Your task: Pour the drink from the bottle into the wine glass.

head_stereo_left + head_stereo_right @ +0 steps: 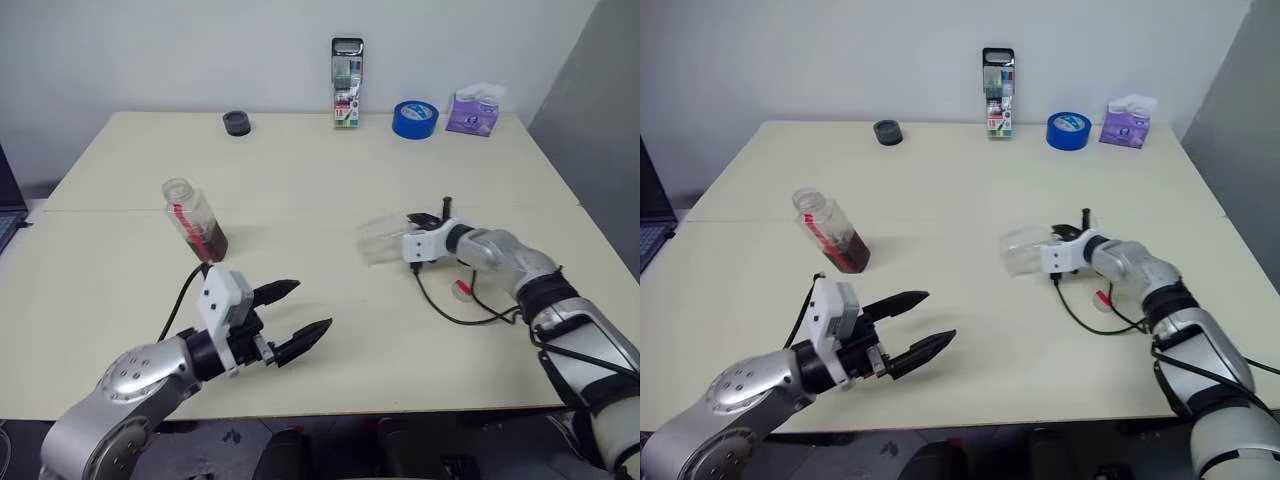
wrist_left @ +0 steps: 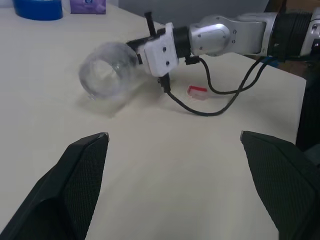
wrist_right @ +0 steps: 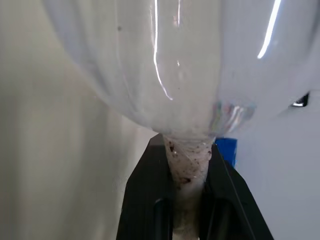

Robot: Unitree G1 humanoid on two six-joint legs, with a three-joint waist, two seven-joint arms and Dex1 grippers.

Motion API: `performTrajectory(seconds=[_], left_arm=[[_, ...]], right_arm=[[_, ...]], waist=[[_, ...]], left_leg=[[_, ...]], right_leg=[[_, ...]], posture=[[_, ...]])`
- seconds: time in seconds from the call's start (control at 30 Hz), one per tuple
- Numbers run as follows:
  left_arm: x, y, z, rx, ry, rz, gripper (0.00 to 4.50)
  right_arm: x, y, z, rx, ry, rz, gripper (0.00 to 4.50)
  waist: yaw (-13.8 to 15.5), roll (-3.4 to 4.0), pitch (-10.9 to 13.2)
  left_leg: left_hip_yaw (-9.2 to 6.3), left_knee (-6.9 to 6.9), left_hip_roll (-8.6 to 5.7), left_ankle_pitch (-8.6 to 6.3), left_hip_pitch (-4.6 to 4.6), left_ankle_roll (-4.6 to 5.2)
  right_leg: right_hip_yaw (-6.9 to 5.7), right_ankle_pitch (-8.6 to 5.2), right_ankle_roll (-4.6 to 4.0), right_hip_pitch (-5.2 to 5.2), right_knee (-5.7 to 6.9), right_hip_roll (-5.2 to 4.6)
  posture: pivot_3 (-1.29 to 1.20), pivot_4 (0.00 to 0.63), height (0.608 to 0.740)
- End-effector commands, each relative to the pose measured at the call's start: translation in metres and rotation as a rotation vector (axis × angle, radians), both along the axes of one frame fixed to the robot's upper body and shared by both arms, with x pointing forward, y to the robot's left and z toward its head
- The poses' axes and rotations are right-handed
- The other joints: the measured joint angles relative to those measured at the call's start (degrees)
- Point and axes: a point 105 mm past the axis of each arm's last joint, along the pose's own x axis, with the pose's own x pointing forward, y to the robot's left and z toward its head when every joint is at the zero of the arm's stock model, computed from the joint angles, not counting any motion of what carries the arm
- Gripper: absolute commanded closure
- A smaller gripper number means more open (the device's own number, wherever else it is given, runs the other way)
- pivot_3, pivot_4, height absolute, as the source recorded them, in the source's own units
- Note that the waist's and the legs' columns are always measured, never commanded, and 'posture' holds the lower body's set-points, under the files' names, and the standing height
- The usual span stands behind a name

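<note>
Clear glass (image 1: 383, 240) is held on its side over the cream table (image 1: 330, 180), bowl toward my left, and my right gripper (image 3: 187, 170) pinches its stem, fingers pressed tight on either side. My left gripper (image 1: 300, 312) hangs over the near part of the table, fingers spread wide and holding nothing. Well apart from the glass, on my left, the bottle (image 1: 195, 219) stands upright with its cap off, a little dark drink (image 1: 211, 241) pooled at its base. A small red cap (image 1: 461, 290) sits on the table just beside my right wrist.
</note>
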Motion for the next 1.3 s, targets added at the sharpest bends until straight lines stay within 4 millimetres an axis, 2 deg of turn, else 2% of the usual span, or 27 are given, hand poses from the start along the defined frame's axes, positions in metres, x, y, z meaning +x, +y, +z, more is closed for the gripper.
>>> performTrajectory(seconds=[0.03,0.07,0.13,0.27,0.43,0.53,0.67,0.83,0.9,1.0,1.1,1.2,1.3], left_arm=[[-0.01,0.007,0.013,-0.039,-0.065,0.07,0.0],[-0.012,0.011,0.011,-0.044,-0.07,0.107,0.0],[-0.014,0.016,0.01,-0.047,-0.08,0.164,0.0],[-0.019,0.025,0.007,-0.065,-0.085,0.284,0.0],[-0.032,0.024,0.002,-0.064,-0.066,0.352,0.0],[-0.037,0.024,0.002,-0.067,-0.062,0.378,0.0],[-0.04,0.024,0.001,-0.067,-0.057,0.402,0.0],[-0.039,0.022,0.002,-0.066,-0.061,0.405,0.0],[-0.039,0.022,0.003,-0.066,-0.061,0.402,0.0],[-0.038,0.021,0.003,-0.065,-0.06,0.398,0.0],[-0.039,0.022,0.004,-0.062,-0.059,0.394,0.0],[-0.038,0.022,0.005,-0.061,-0.062,0.391,0.0],[-0.036,0.022,0.006,-0.061,-0.064,0.386,0.0]], right_arm=[[-0.001,0.062,0.068,0.34,-0.104,0.128,4.28],[-0.001,0.079,0.076,0.5,-0.038,0.131,4.28],[-0.004,0.105,0.083,0.704,0.097,0.168,4.28],[-0.003,0.136,0.081,1.132,0.489,0.161,4.28],[-0.001,0.15,0.059,1.253,0.654,0.064,4.28],[-0.004,0.154,0.044,1.266,0.683,0.033,4.28],[-0.009,0.151,0.014,1.278,0.713,-0.028,4.28],[-0.015,0.145,-0.026,1.133,0.72,-0.126,4.28],[-0.015,0.139,-0.036,1.08,0.713,-0.159,4.28],[-0.012,0.117,-0.057,1.02,0.712,-0.262,4.28],[-0.011,0.102,-0.066,1.014,0.722,-0.303,4.28],[-0.011,0.091,-0.071,1.028,0.731,-0.324,4.28],[-0.011,0.086,-0.071,1.044,0.733,-0.331,4.28]], waist=[[-0.2,0.03,0.0],[-0.2,0.03,0.0],[-0.2,0.05,0.0],[1.4,0.02,0.0],[2.0,0.06,0.0],[1.6,0.13,0.1],[1.4,0.13,0.1],[1.4,0.13,0.1],[1.4,0.13,0.0],[1.4,0.13,-0.2],[1.7,0.21,-0.5],[1.9,0.34,-0.6],[2.1,0.35,-0.6]], left_leg=[[-0.02,0.0,0.03,0.0,-0.01,0.0],[-0.05,-0.02,0.03,0.0,0.0,0.0],[-0.06,-0.03,0.07,0.0,0.0,-0.01],[-0.29,-0.03,-0.02,-0.11,-0.06,0.17],[-0.4,-0.03,-0.16,-0.15,-0.29,0.24],[-0.4,-0.09,-0.15,-0.15,-0.34,0.23],[-0.35,-0.34,-0.13,-0.14,-0.29,0.23],[-0.27,-0.58,-0.14,-0.12,-0.21,0.21],[-0.26,-0.67,-0.14,-0.11,-0.05,0.2],[-0.24,-0.69,-0.14,-0.12,0.07,0.21],[-0.26,-0.72,-0.14,-0.12,0.21,0.22],[-0.36,-0.85,-0.15,-0.15,0.7,0.25],[-0.42,-0.85,-0.19,-0.15,0.7,0.26]], right_leg=[[-0.02,0.0,-0.01,-0.01,0.0,0.04],[-0.02,-0.01,-0.01,-0.01,0.01,0.05],[-0.04,-0.01,-0.02,-0.01,0.0,0.06],[-0.3,-0.01,-0.03,0.07,-0.13,-0.07],[-0.51,0.0,-0.03,0.05,-0.42,-0.31],[-0.53,-0.01,-0.04,0.0,-0.45,-0.31],[-0.52,-0.04,-0.1,-0.04,-0.47,-0.28],[-0.47,-0.05,-0.11,-0.06,-0.56,-0.27],[-0.45,-0.06,-0.12,0.05,-0.6,-0.27],[-0.43,-0.07,-0.13,0.14,-0.6,-0.27],[-0.45,-0.07,-0.13,0.31,-0.7,-0.27],[-0.53,-0.09,-0.14,0.93,-1.01,-0.27],[-0.56,-0.09,-0.14,0.97,-1.02,-0.29]], posture=[[0.0,0.15,0.74],[0.0,0.15,0.74],[0.0,0.15,0.74],[0.0,0.15,0.74],[0.0,0.15,0.74],[0.0,0.15,0.74],[0.0,0.15,0.74],[0.0,0.15,0.74],[0.0,0.15,0.74],[0.0,0.15,0.74],[0.0,0.15,0.74],[0.0,0.15,0.74],[0.0,0.15,0.74]])
